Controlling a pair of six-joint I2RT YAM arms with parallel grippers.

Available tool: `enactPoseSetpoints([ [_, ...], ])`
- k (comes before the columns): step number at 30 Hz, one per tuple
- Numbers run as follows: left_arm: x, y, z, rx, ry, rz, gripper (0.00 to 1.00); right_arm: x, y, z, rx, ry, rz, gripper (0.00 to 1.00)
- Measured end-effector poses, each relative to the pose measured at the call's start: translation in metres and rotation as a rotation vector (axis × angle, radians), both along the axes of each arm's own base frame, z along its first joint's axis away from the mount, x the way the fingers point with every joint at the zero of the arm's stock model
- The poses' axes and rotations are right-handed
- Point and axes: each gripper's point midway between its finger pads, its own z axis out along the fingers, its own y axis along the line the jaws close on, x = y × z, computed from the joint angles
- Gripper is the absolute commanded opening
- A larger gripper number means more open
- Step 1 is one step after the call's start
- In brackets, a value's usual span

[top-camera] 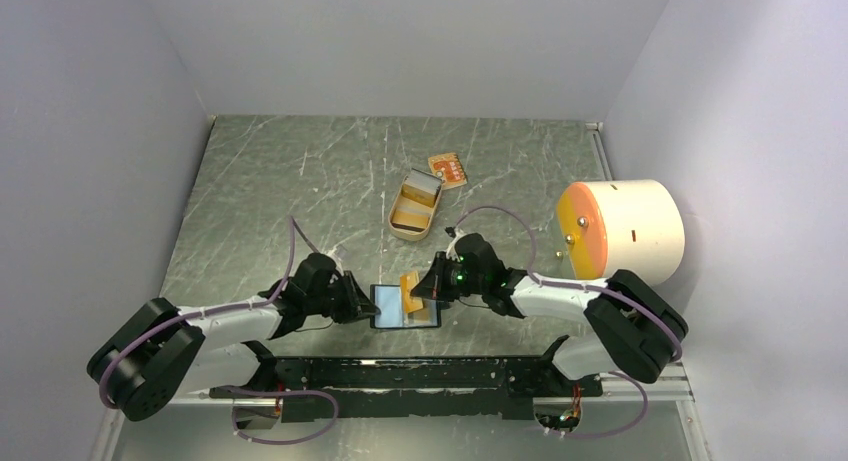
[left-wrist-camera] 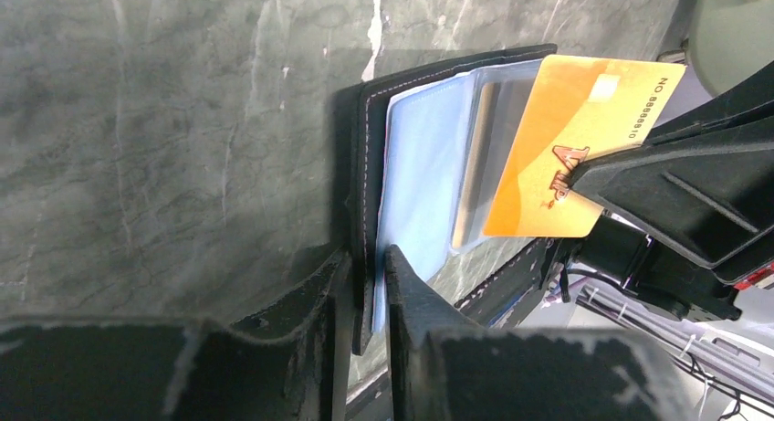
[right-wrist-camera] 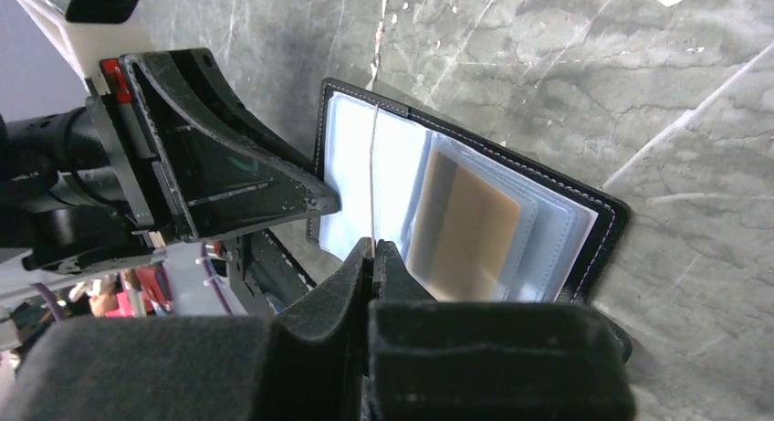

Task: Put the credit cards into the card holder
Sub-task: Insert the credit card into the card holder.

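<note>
Black leather-like folding card holder (top-camera: 390, 307) is lying open, blue lining up, on the dark green marbled table (top-camera: 270, 181) just ahead of the arm bases. The left gripper (left-wrist-camera: 365, 257) is pinching its left cover edge between nearly closed fingers. The right gripper (right-wrist-camera: 372, 249) is clamping fully shut on the tan-orange credit card (left-wrist-camera: 575, 138), holding it tilted over the holder's clear sleeves. Farther back, a tan-gold oblong metal tin (top-camera: 413, 209) is sitting, with a small orange card-like piece (top-camera: 447, 169) lying just beyond it.
</note>
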Motion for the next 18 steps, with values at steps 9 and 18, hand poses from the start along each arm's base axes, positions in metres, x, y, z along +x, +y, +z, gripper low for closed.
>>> enactPoseSetpoints([
  [9,-0.004,0.001,-0.002,-0.018,-0.007,-0.005,0.25,-0.006,0.004,-0.007,0.053,0.051,-0.048,0.0],
  [18,-0.005,0.0,0.0,-0.028,-0.008,-0.013,0.26,-0.008,0.006,-0.019,0.051,0.084,-0.069,0.0],
])
